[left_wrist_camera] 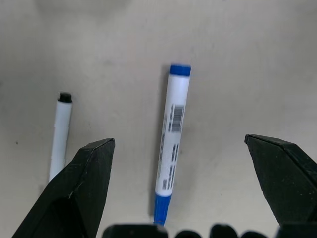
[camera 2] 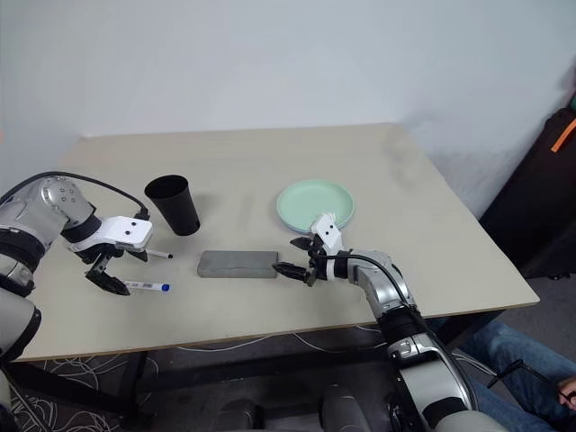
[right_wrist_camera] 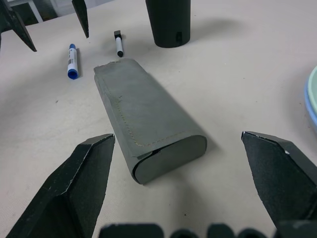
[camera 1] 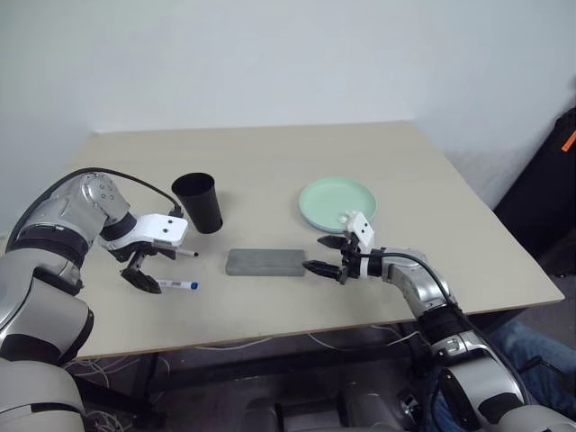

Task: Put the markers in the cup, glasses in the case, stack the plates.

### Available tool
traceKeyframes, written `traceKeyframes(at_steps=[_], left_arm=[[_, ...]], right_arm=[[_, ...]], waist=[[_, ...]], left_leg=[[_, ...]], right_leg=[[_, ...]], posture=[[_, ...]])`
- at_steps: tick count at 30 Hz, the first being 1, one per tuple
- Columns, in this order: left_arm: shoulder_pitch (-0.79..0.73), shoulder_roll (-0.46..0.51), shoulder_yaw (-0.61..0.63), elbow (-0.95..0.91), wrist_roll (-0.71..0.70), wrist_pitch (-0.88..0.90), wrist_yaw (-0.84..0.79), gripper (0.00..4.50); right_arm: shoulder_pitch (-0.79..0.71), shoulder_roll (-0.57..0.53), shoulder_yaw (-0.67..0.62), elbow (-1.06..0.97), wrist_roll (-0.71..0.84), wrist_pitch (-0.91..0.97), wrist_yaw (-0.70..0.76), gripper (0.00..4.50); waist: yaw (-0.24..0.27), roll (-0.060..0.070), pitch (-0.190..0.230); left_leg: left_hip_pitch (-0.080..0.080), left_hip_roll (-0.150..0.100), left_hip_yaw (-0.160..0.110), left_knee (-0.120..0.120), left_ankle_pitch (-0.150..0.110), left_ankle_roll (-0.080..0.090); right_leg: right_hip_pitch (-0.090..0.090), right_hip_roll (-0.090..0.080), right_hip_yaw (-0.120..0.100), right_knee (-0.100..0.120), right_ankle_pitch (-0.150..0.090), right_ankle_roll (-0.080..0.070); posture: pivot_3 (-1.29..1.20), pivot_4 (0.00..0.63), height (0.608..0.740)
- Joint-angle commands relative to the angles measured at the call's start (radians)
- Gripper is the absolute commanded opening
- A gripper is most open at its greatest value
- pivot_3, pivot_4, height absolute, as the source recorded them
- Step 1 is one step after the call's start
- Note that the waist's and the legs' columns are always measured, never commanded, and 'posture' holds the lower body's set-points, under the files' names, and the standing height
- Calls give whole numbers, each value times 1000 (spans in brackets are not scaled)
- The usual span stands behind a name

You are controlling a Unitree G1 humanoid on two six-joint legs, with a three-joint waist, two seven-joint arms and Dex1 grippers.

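Two slim white-barrelled markers (left_wrist_camera: 172, 134) lie on the beige counter (camera 1: 270, 162) beside the black tapered plastic cup (camera 1: 198, 202), the left hand (camera 1: 142, 271) poised empty and wide-open above the blue-capped one, apparently to grasp it.

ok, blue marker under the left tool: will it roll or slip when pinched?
The blue marker is a round, smooth barrel lying flat on the table, so it probably rolls if nudged sideways. It looks stiff and light. The left tool straddles it open, so a centred pinch should hold.
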Motion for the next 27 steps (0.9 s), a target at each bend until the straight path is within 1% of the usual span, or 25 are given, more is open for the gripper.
traceKeyframes(at_steps=[1, 4, 11, 14, 20, 23, 24, 27], left_arm=[[-24, -12, 14, 39, 50, -39, -9, 4474], [-15, -26, 31, 63, 102, -68, -9, 4474], [6, -60, 83, 94, 175, -88, -2, 4474], [18, -64, 92, 101, 215, -106, 27, 4474], [46, -72, 118, 101, 252, -131, 47, 4474], [58, -75, 133, 95, 266, -139, 48, 3966], [61, -76, 137, 93, 271, -142, 53, 3725], [69, -79, 145, 90, 279, -149, 61, 2707]], right_arm=[[-16, 5, -14, -17, 6, -23, -8, 4452], [-15, 6, -14, -18, 6, -24, -12, 4452], [-13, 9, -13, -16, 5, -29, -21, 4452], [-12, 10, -13, -16, 4, -31, -25, 4452], [-10, 11, -12, -14, 2, -36, -31, 4452], [-9, 12, -11, -14, 1, -38, -34, 4452], [-11, 13, -11, -12, 1, -39, -35, 4452], [-15, 14, -11, -7, 1, -42, -36, 4452]], waist=[[0, 0, 0], [0, 0, 0], [0, 0, 0], [0, -1, 0], [0, -1, 0], [0, -1, 0], [0, -1, 0], [0, -1, 0]], left_leg=[[0, 0, 0, 0, 0, 0], [0, 0, 0, 0, 0, 0], [0, 0, 0, 0, 0, 0], [0, 0, 0, 0, 0, 0], [0, 0, 1, 2, 0, 0], [0, 0, 1, 3, 1, 1], [0, 0, 1, 4, 1, 1], [0, -1, 2, 4, 1, 1]], right_leg=[[0, 0, 0, 0, 0, 0], [0, 0, 0, 0, 0, 0], [0, 0, 0, 1, 0, 0], [-1, 0, 1, 2, 0, 0], [-4, 1, 3, 9, -1, 1], [-3, 1, 3, 10, -1, 1], [-3, 1, 3, 10, -1, 0], [-3, 1, 4, 10, -1, 0]], posture=[[0, 0, 740], [0, 0, 740], [0, 0, 740], [0, 0, 740], [0, 0, 740], [0, 0, 740], [0, 0, 740], [0, 0, 740]])
